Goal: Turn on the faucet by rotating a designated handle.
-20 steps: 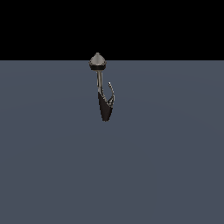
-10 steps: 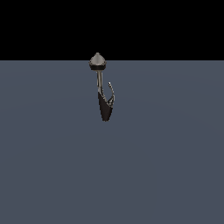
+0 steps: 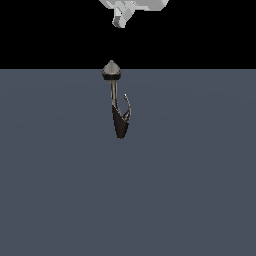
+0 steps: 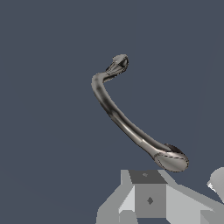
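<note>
The faucet stands upright in the middle of the exterior view, with a cone-topped grey cap, a slim stem and a dark tapered body. The handle, a thin curved silvery prong, branches from the body on the exterior view's right. My gripper hangs at the top edge, above the cap and well clear of it, partly cut off. In the wrist view the faucet shows from above as a curved metal bar. My fingers show apart there, with nothing between them.
A plain grey-blue floor lies under the faucet, and a black background is behind it. Nothing else is in view.
My gripper has come into the exterior view at the top edge; it was out of view before. The faucet and its handle have not moved.
</note>
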